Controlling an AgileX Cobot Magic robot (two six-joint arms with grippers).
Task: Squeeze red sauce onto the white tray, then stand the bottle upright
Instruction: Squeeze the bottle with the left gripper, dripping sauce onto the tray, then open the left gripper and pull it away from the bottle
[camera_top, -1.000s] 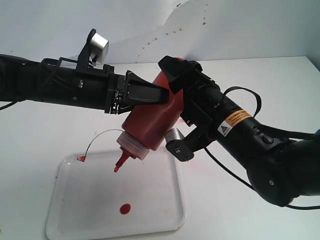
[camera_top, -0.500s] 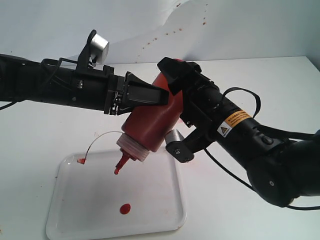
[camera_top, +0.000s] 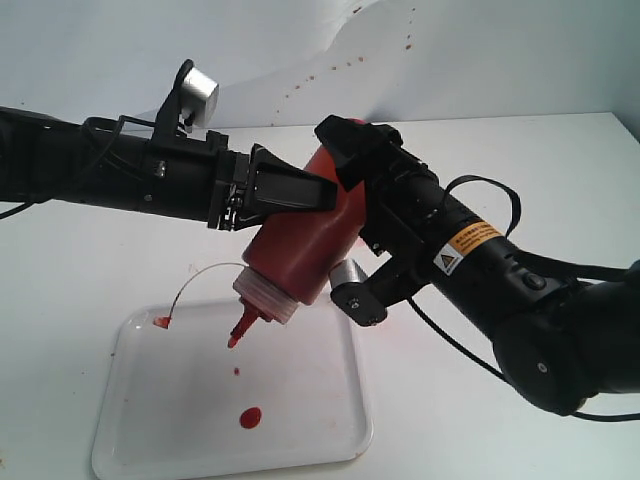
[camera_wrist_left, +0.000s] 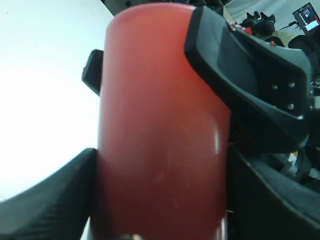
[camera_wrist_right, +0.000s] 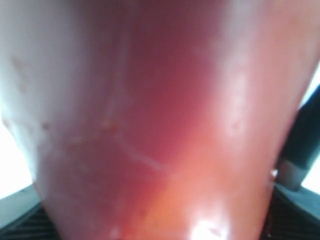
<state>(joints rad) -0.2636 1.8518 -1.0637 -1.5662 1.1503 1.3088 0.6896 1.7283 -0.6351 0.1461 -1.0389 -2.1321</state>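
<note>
The bottle (camera_top: 305, 245) hangs tilted in the air, its red-stained nozzle (camera_top: 238, 330) pointing down over the white tray (camera_top: 130, 420). My left gripper (camera_top: 325, 195) is shut on its middle and my right gripper (camera_top: 340, 160) is shut on its base end. A round blob of red sauce (camera_top: 250, 417) lies on the tray, with a tiny drop (camera_top: 236, 371) between it and the nozzle. The tethered tip cap (camera_top: 162, 321) dangles at the tray's far left corner. The red bottle (camera_wrist_left: 160, 130) sits between my left fingers (camera_wrist_left: 50, 200). It fills the right wrist view (camera_wrist_right: 165, 125).
The white table (camera_top: 520, 170) stretches to the right and behind the tray. A white backdrop (camera_top: 450, 50) with brownish specks stands at the back. My right arm (camera_top: 520, 290) crosses the table to the right of the tray. The right gripper's finger (camera_wrist_left: 250, 65) presses the bottle close to my left fingers.
A tiny red drop now shows below the nozzle, above the blob. The bottle and both arms have hardly moved.
</note>
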